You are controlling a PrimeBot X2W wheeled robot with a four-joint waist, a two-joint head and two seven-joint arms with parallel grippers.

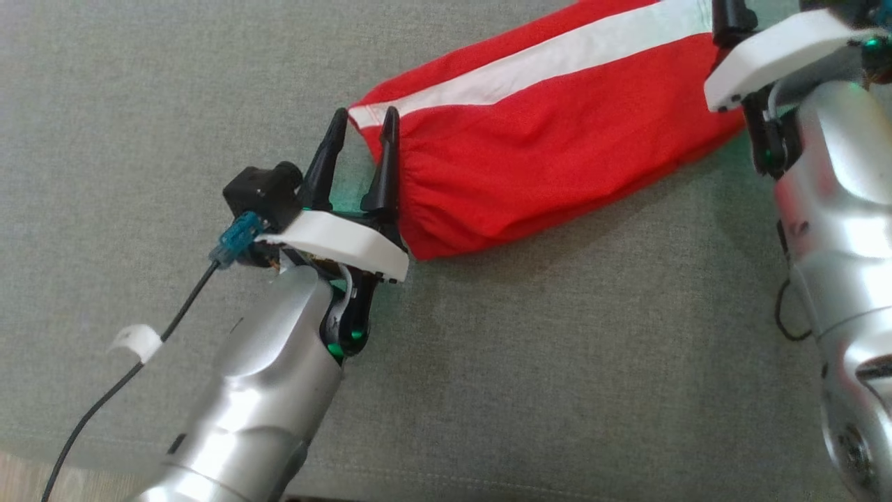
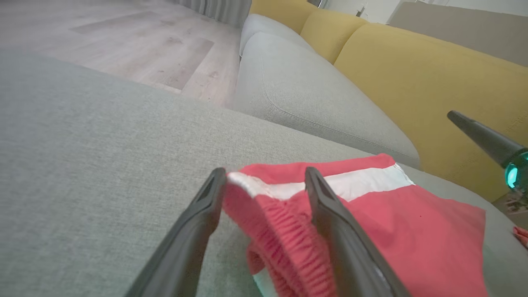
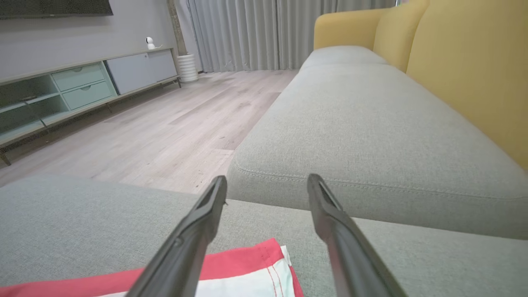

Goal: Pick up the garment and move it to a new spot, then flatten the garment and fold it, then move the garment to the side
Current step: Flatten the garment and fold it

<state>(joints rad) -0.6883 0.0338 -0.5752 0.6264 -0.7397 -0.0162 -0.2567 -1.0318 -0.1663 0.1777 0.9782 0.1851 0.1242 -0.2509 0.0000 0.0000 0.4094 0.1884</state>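
A red garment (image 1: 550, 132) with a white stripe lies flat across the grey cushion (image 1: 139, 104). Its gathered elastic end points toward my left gripper (image 1: 362, 120). That gripper is open, and in the left wrist view (image 2: 266, 175) the elastic corner (image 2: 272, 206) sits between its fingers, ungripped. My right gripper (image 3: 268, 181) is open above the garment's other end, whose red and white hem (image 3: 251, 272) lies just below its fingers. The right wrist (image 1: 773, 49) reaches over the garment at the top right of the head view.
A second grey seat cushion (image 3: 371, 123) with yellow backrests (image 3: 474, 62) lies beyond a gap. Wooden floor (image 3: 144, 132) and a low cabinet (image 3: 82, 82) are to the side. A black cable (image 1: 125, 376) trails from my left wrist.
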